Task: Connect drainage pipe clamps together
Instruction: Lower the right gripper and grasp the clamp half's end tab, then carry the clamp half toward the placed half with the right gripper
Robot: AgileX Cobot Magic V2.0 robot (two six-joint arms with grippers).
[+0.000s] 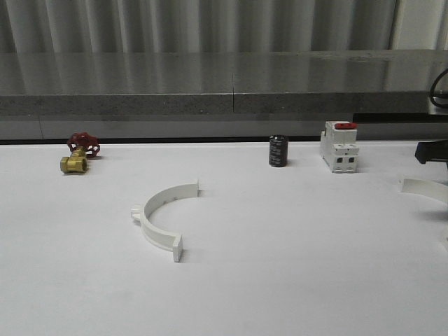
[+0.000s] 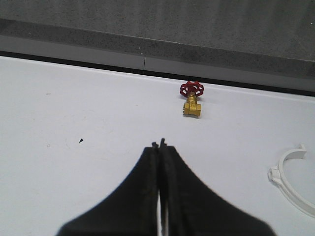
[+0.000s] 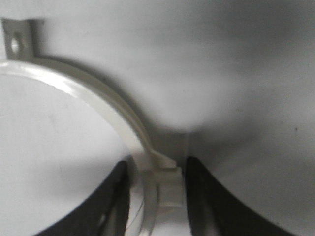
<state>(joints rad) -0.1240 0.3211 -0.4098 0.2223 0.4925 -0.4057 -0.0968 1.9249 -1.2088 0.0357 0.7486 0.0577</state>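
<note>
White tabletop, grey stone ledge behind; left claw closed empty; right claw grips clamp half.

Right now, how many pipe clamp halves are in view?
2. One clamp half lies alone on the table, left of center. The other clamp half sits at the table's right edge, between the right gripper fingers.

Brass valve, black capacitor, breaker
</note>
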